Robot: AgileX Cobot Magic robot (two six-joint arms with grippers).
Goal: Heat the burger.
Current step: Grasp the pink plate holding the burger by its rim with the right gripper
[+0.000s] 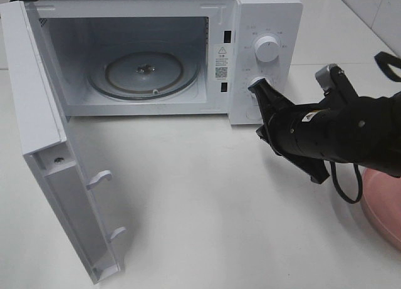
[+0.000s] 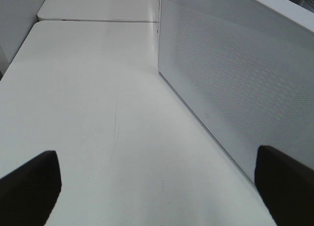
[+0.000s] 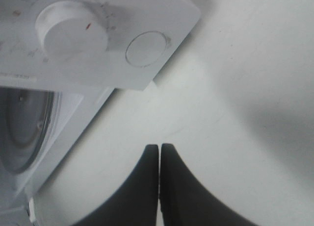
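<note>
The burger is not in any view. The white microwave (image 1: 263, 13) stands at the back with its door (image 1: 37, 113) swung wide open to the left, and its glass turntable (image 1: 145, 74) is bare. My right gripper (image 1: 256, 88) is shut and empty, its tips just in front of the lower knob (image 1: 257, 82) of the control panel. In the right wrist view the shut fingers (image 3: 147, 187) hover over the table, a little off the knob (image 3: 73, 32) and a round button (image 3: 145, 48). My left gripper (image 2: 157, 187) is open and empty beside the microwave's open door.
The edge of a pink plate (image 1: 388, 207) shows at the right edge, partly behind my right arm. An upper knob (image 1: 267, 49) sits above the lower one. The open door juts forward over the left of the white table (image 1: 200, 207).
</note>
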